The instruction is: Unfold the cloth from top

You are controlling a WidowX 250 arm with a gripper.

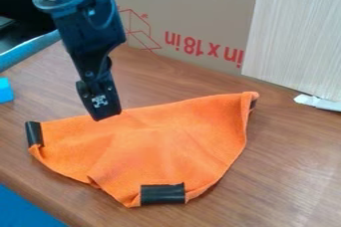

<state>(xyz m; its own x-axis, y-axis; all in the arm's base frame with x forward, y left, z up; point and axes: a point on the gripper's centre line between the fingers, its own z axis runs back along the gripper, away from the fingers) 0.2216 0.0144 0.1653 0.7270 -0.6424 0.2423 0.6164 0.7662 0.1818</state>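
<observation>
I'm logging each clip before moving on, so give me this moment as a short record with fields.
cloth: orange, folded, lying on the table
cloth markings: black patches at the left corner, near edge and right corner
gripper: black, at the cloth's far edge, left of its middle; contact cannot be told
surface: brown wood-grain table
behind: cardboard box, pale panel
task state: cloth not yet unfolded

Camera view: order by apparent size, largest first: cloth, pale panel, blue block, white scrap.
1. Cloth
2. Pale panel
3. Blue block and white scrap: too alike to rank; both far smaller.
</observation>
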